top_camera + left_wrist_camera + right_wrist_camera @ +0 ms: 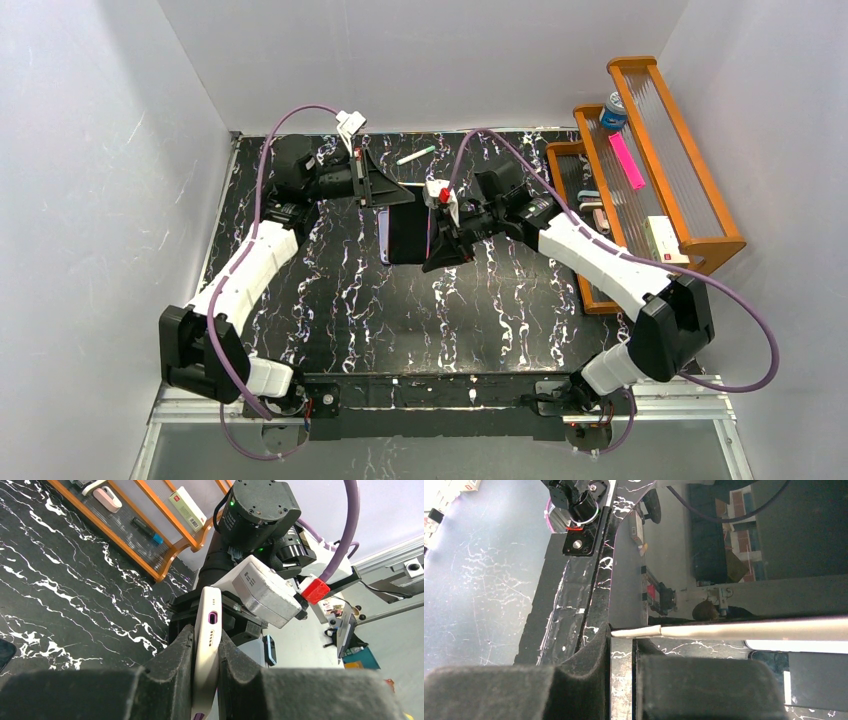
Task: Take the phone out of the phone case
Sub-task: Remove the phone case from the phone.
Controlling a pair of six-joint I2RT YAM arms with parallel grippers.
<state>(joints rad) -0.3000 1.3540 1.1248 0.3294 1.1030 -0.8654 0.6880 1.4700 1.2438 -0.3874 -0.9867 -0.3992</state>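
The phone [405,235], a dark slab in a beige case with a purple edge, is held between both grippers over the middle of the black marble table [400,310]. My left gripper [392,205] comes from the far left. In the left wrist view it [206,645] is shut on the case's port end [210,625]. My right gripper [432,245] is at the phone's right side. In the right wrist view its jaws [622,637] stand nearly closed with the beige case edge [749,629] lying across the tips. The phone's glossy face [664,555] rises beyond them.
A wooden stepped rack [700,240] stands at the right edge. It holds a pink stick [628,160], a blue-capped bottle [612,110] and a white box [660,238]. A green and white pen [415,155] lies at the back. White walls enclose the table.
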